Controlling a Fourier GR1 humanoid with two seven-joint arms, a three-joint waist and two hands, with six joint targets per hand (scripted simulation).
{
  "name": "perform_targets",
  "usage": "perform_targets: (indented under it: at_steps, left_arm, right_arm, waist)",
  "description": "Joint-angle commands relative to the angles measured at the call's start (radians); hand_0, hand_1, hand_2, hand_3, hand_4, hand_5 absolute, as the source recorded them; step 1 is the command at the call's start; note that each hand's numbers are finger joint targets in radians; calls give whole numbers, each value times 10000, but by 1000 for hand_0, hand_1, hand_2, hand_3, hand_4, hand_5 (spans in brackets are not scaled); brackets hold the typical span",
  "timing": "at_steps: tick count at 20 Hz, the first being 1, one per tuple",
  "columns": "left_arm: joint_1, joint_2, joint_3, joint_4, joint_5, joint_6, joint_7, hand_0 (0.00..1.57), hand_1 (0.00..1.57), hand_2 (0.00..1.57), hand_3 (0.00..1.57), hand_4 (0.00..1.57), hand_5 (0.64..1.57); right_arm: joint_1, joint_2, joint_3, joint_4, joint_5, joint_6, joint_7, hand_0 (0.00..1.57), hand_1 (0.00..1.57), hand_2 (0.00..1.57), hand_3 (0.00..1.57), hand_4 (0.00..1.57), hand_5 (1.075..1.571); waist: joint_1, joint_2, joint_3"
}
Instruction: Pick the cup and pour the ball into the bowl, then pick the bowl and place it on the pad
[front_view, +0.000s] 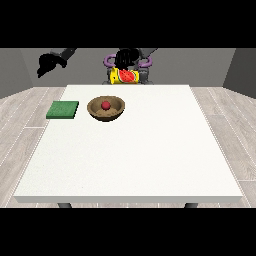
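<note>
A large white rectangular tabletop (150, 150) fills the middle of the front view, with grey plank flooring (30, 107) around it. Toward the far side, left of centre, sits a round brown wooden bowl (114, 112), upright on the white surface. Inside it, near the middle of the hollow, lies a small red ball (105, 105). Just to the left of the bowl, apart from it and not touching, a flat dark green square pad (63, 109) lies near the tabletop's left edge.

Beyond the far edge, in front of the robot's torso, a yellow cup with a red pattern (125, 76) is held tipped on its side, its long axis roughly level, above the rear rim of the tabletop and behind the bowl. The black hand at the view's right (126, 57) is directly over the cup and overlaps its top; its fingers look curled down around the cup, holding it, though their exact lie is too small to make out. Purple rings (108, 62) show on either side of this hand at the robot's body.

The black hand at the view's left (48, 62) hangs raised in the air well beyond the tabletop's far left corner, above and behind the pad, touching nothing. Whether its fingers are spread or closed I cannot tell
</note>
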Motion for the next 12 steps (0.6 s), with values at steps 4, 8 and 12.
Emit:
perform_targets:
  at_steps: [4,8,12]
  left_arm:
    - [1134,1346,2331,-1210,2889,1117,-1854,1547,1547,1571,1571,1198,1482]
    - [1865,1224,3101,-1864,4568,962,-3329,1503,1503,1571,1571,1389,1397]
    - [1669,21,4836,-2510,7836,-501,-3889,950,950,1119,1016,1445,1269]
  right_arm:
    - [641,197,-143,-144,1,-385,-319,0,0,478,638,564,1566]
    - [181,580,-49,-355,112,-1063,-146,0,0,507,723,589,1569]
    - [-268,970,130,-657,-59,-935,-23,0,0,551,650,607,1570]
  waist:
    - [772,53,-16]
    - [1280,469,-16]
    - [1063,1074,-122]
